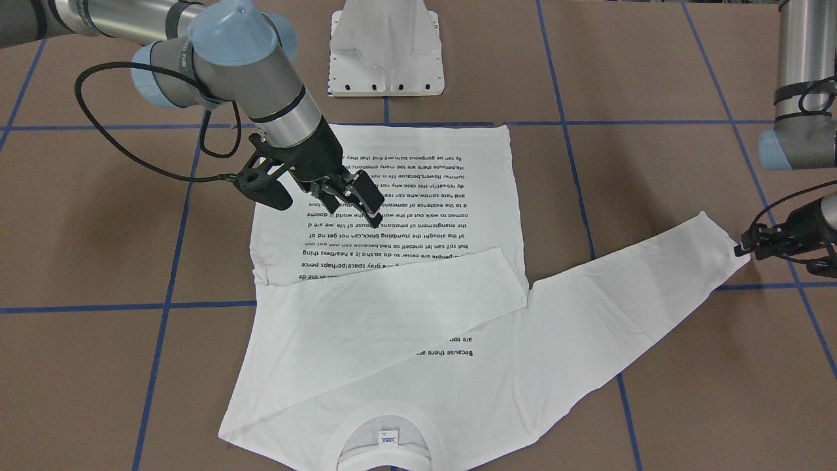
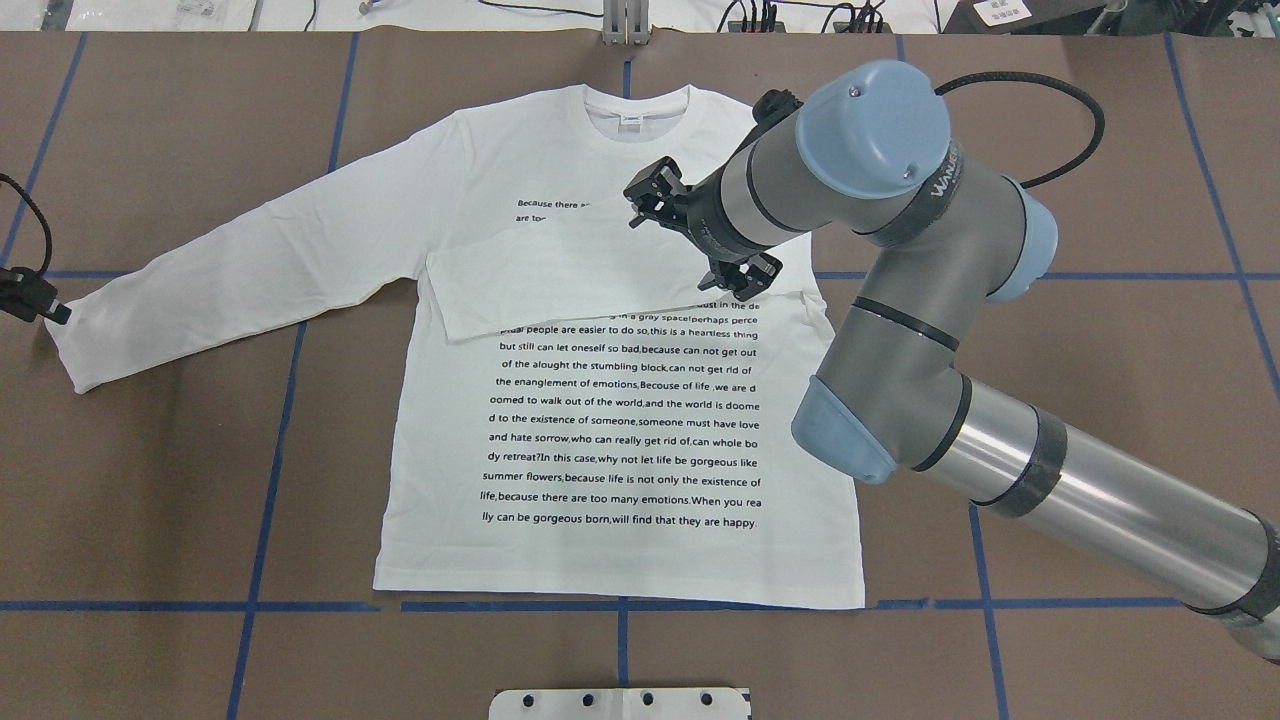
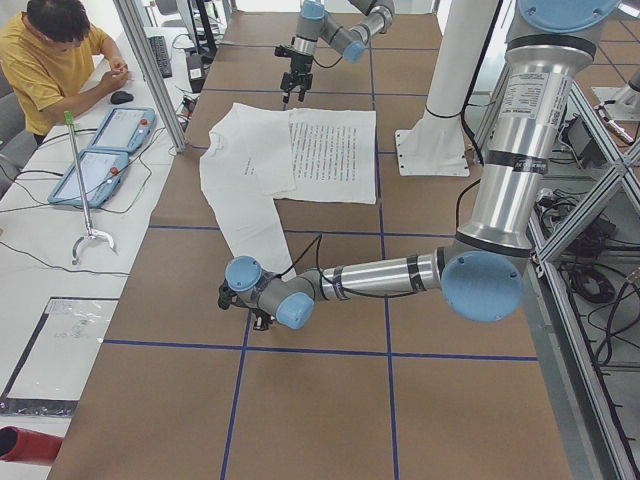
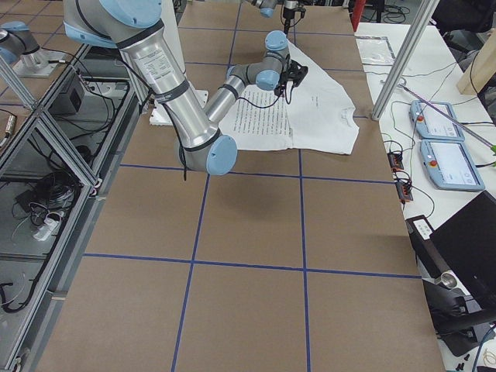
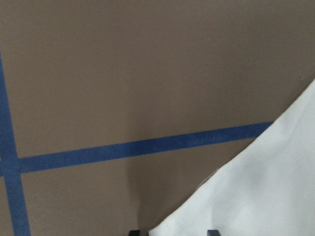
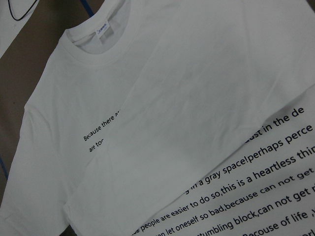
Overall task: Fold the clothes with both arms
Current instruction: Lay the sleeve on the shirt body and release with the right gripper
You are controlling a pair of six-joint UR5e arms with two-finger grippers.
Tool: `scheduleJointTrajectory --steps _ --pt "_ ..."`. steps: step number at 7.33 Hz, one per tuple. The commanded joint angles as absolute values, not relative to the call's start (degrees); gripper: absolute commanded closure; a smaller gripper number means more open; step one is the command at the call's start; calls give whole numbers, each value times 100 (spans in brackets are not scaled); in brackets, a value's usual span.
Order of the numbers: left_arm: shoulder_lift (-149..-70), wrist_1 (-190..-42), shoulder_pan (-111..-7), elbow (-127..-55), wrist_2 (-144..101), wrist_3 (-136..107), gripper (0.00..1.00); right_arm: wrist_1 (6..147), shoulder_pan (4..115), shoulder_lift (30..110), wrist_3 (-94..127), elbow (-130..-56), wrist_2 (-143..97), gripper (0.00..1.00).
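Observation:
The white long-sleeved T-shirt (image 2: 620,420) lies flat on the brown table, print side up, neck (image 2: 635,105) at the far edge. One sleeve is folded across the chest (image 1: 392,314). The other sleeve (image 2: 250,260) stretches out to my left. My left gripper (image 1: 744,250) is low at that sleeve's cuff. In the left wrist view the cuff's corner (image 5: 266,187) lies between two spread fingertips, so it is open. My right gripper (image 1: 371,208) hangs open and empty above the printed text. Its wrist view shows the chest and folded sleeve (image 6: 172,98).
The white metal pedestal base (image 1: 386,52) stands on my side of the shirt's hem and also shows in the overhead view (image 2: 620,703). Blue tape lines (image 2: 260,500) grid the table. An operator (image 3: 60,60) sits at a side table with tablets (image 3: 100,150).

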State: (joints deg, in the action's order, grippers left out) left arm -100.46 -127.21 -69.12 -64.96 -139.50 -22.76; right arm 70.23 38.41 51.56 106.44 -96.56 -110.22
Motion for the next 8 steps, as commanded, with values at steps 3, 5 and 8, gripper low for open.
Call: scheduleJointTrajectory --steps 3,5,8 --pt "-10046 -12726 -6812 -6495 -13922 -2268 47 7022 3841 5159 10644 -9668 -11057 1" --pt "-10028 -12727 -6785 -6495 -13922 -2268 55 7022 3841 5159 10644 -9668 -11057 1" --pt "-10055 -12735 -6785 -6600 -13974 -2285 100 7022 3841 5168 10644 -9677 -11048 1"
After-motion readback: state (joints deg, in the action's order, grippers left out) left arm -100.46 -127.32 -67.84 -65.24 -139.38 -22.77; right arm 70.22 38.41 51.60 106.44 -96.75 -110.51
